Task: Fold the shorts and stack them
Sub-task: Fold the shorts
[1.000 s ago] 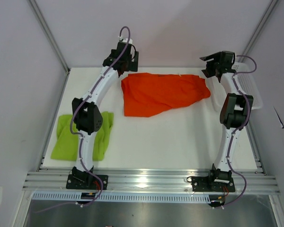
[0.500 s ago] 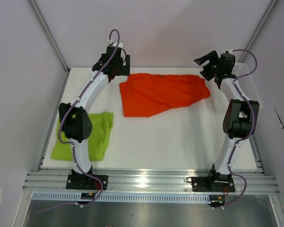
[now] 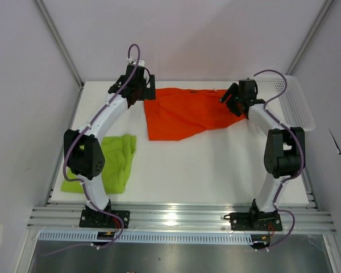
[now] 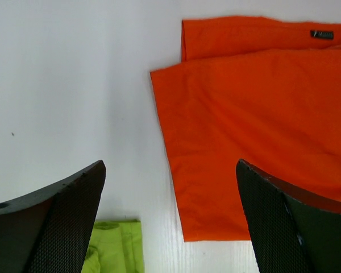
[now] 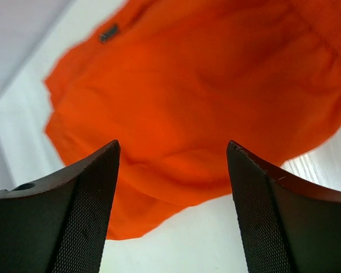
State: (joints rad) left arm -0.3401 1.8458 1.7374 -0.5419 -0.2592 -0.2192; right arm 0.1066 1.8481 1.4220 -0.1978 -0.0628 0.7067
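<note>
Top view: orange-red shorts (image 3: 193, 114) at upper centre of white table (image 3: 216, 170), spread out, a bit rumpled, not folded. Lime green shorts (image 3: 118, 162) at lower left, in a compact oblong, left part hidden behind left arm (image 3: 82, 159). 2 pairs well apart, not stacked.

Left gripper (image 4: 169, 163) just off left edge of orange-red pair, over bare table. Jaws spread wide, holding nothing. Left wrist view: orange cloth filling right half of frame, 2 layers showing along its upper edge, small dark label (image 4: 322, 34) at upper right, corner of green cloth at bottom, left of centre.

Right gripper (image 5: 172, 143) over right end of orange-red pair. Jaws apart too, nothing clamped between them. Tips do not touch cloth. Right wrist view: orange cloth across most of frame, white table at lower right and along left edge.

White mesh basket (image 3: 295, 102) at upper right of top view, along table's right side.
</note>
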